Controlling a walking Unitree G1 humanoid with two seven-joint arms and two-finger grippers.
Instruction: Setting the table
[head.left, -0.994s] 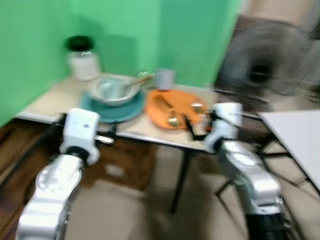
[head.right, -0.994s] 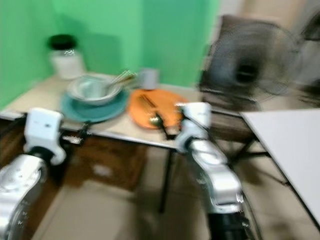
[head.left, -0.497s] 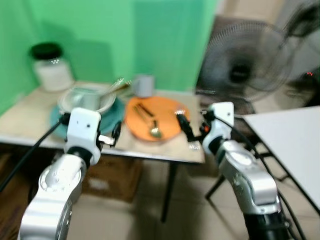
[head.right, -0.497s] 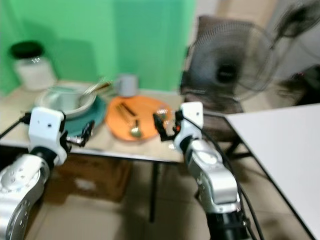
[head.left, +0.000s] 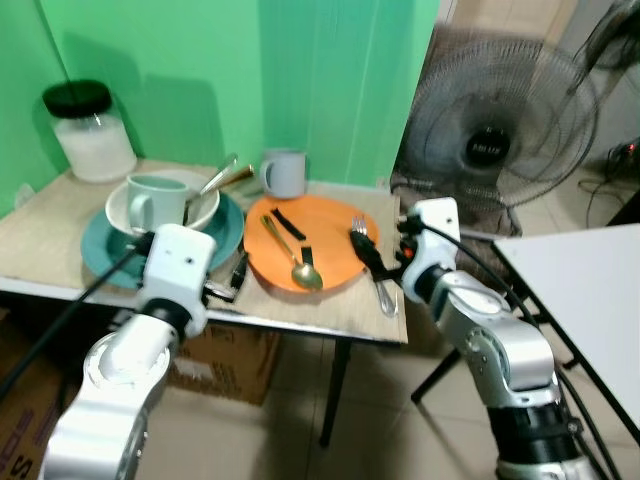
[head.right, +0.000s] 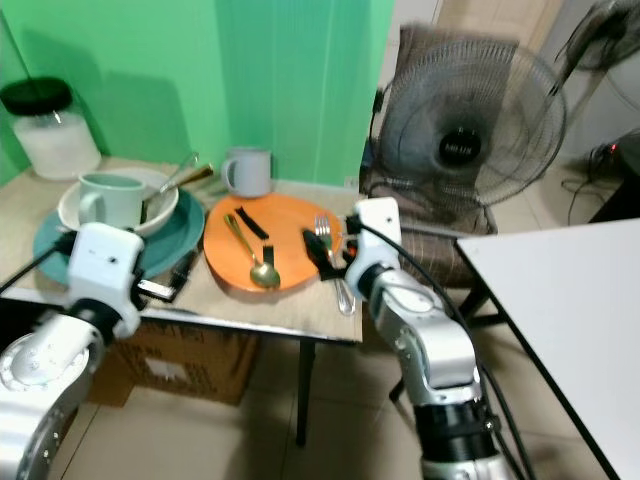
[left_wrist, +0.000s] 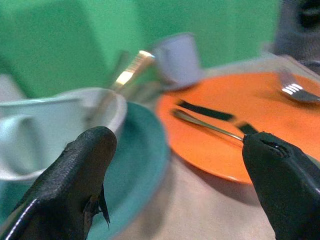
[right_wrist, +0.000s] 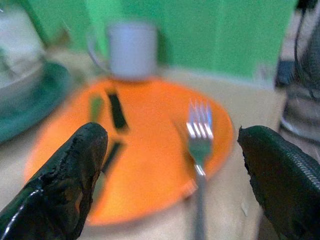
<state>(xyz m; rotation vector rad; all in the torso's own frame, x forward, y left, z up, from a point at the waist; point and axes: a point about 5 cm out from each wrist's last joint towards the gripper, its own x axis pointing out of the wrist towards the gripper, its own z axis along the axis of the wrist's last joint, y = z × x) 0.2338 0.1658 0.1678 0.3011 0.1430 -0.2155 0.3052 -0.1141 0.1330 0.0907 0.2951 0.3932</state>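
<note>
While both arms reach toward the small table (head.left: 60, 240), the head views show an orange plate (head.left: 335, 235) with a gold spoon (head.left: 297, 265) lying on it and a fork (head.left: 372, 262) resting half on its right rim, handle out on the tabletop. Left of it a teal plate (head.left: 225, 225) carries a white bowl (head.left: 205, 200) with a pale green mug (head.left: 150, 200) inside; a grey mug (head.left: 285, 172) and a jar (head.left: 90, 135) stand behind, a fan (head.left: 505, 120) to the right. Seen from its wrist, the left gripper (left_wrist: 175, 180) is spread wide and empty, near the teal plate's edge. From the right wrist, the right gripper (right_wrist: 172, 185) is likewise parted with nothing held, the fork (right_wrist: 199, 137) between its fingers
</note>
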